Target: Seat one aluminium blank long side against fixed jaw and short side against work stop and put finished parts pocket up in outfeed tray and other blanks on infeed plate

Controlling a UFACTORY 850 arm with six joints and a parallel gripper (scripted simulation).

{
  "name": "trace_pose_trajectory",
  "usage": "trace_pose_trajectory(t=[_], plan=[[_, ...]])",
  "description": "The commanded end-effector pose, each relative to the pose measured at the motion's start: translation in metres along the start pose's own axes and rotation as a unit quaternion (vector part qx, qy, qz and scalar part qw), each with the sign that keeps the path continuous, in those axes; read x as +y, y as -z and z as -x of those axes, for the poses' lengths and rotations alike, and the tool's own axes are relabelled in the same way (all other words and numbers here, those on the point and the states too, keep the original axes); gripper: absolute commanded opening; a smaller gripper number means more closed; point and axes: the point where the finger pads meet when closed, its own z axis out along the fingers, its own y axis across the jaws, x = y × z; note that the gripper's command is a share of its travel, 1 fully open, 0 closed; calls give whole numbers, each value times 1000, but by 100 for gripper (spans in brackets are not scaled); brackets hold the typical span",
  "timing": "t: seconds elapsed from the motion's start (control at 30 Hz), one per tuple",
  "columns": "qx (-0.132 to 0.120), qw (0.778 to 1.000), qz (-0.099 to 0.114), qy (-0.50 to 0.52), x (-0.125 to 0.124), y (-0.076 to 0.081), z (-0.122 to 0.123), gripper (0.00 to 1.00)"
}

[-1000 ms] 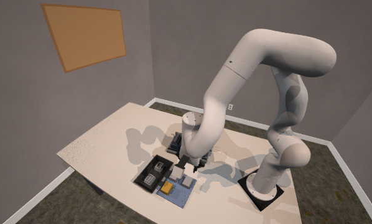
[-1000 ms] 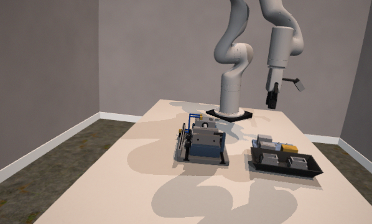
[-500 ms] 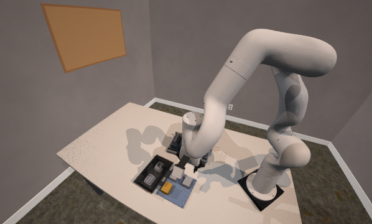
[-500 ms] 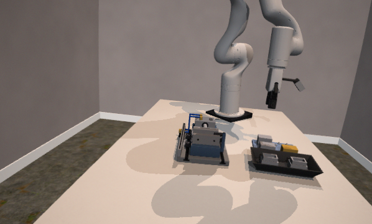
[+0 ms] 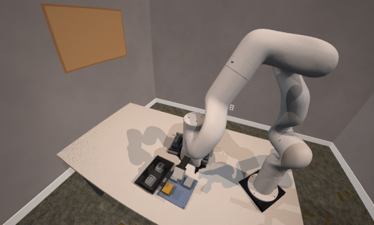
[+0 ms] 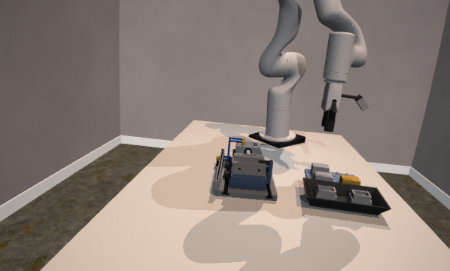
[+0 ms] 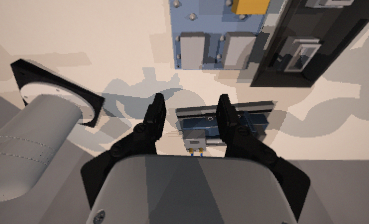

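The gripper hung high above the counter, fingers apart and holding nothing. Two grey blanks and a brass one lay on the plate, both parts in the tray. A descent off-centre could knock a blank onto a pin.
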Motion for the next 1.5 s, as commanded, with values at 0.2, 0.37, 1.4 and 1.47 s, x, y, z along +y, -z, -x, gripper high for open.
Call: trace_pose_trajectory(t=[0.2, 0.37, 1.4, 1.47], plan=[[0, 1000, 1, 0, 1, -4, 0, 69], [0, 1000, 1, 0, 1, -14, 0, 69], [0, 1000, 1, 0, 1, -118, -1, 69], [0, 1000, 1, 0, 1, -122, -1, 69]])
